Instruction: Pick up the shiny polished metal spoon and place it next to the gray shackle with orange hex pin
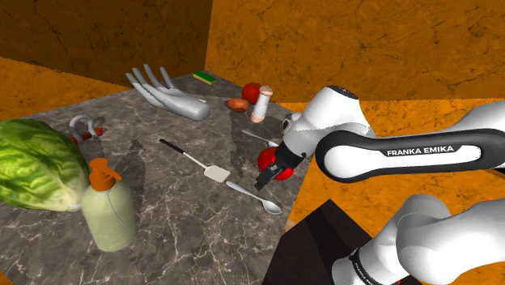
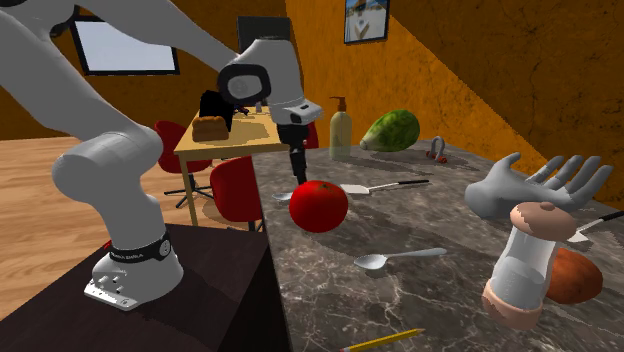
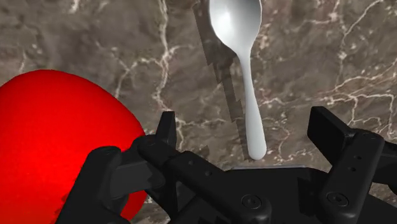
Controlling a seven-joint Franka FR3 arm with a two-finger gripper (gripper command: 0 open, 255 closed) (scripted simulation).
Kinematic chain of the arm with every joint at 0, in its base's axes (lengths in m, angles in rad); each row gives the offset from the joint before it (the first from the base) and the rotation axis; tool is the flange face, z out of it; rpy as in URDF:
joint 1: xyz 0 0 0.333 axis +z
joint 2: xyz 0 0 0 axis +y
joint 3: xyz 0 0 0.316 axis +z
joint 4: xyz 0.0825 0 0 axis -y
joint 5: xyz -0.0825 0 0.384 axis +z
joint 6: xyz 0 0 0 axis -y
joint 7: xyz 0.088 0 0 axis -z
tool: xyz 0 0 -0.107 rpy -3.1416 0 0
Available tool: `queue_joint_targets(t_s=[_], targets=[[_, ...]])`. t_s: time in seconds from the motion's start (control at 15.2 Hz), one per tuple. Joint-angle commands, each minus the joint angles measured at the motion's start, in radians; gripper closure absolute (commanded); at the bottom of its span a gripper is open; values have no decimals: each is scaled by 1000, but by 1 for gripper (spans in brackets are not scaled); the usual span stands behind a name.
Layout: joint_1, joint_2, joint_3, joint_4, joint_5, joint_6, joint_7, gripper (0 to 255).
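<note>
The claw [image 3: 245, 121] hangs open over the worktop [image 1: 162, 243], its fingers [image 3: 167, 127] standing well apart with nothing gripped. The spoon [image 3: 245, 76] lies flat on the worktop just below and ahead of it. The step in hand looks like the approach to the grasp, with lifting and carrying not yet begun. The spoon's long axis runs straight away from the claw, crossing the line along which the fingers would close. That suits a pinch across the thin handle with no turn of the wrist. The handle tip is the end nearest the claw, about midway between the fingers, and the bowl is the far end, hollow side up. Only the tip sits in the gap, so the claw would do better to ease forward along the handle before descending. The grip would then land nearer the neck and the spoon would be less likely to swing. The handle is low and slick on hard stone, so the fingertips probably need to come right down to the surface before closing. A tomato [image 3: 57, 146] sits just beside one finger, and a straight vertical drop should avoid nudging it. The shackle [image 1: 85, 128] lies well apart from the claw, across the worktop past a spatula [image 1: 194, 159], so a clear lift is needed before the carry.
</note>
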State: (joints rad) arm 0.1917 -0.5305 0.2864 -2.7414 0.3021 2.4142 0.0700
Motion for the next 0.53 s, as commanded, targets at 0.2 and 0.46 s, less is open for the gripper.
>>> queue_joint_targets(t_s=[0.2, 0.46], targets=[[24, 117, 43, -1, 26, 165, 1, 0], [22, 184, 56, -7, 28, 238, 2, 0]])
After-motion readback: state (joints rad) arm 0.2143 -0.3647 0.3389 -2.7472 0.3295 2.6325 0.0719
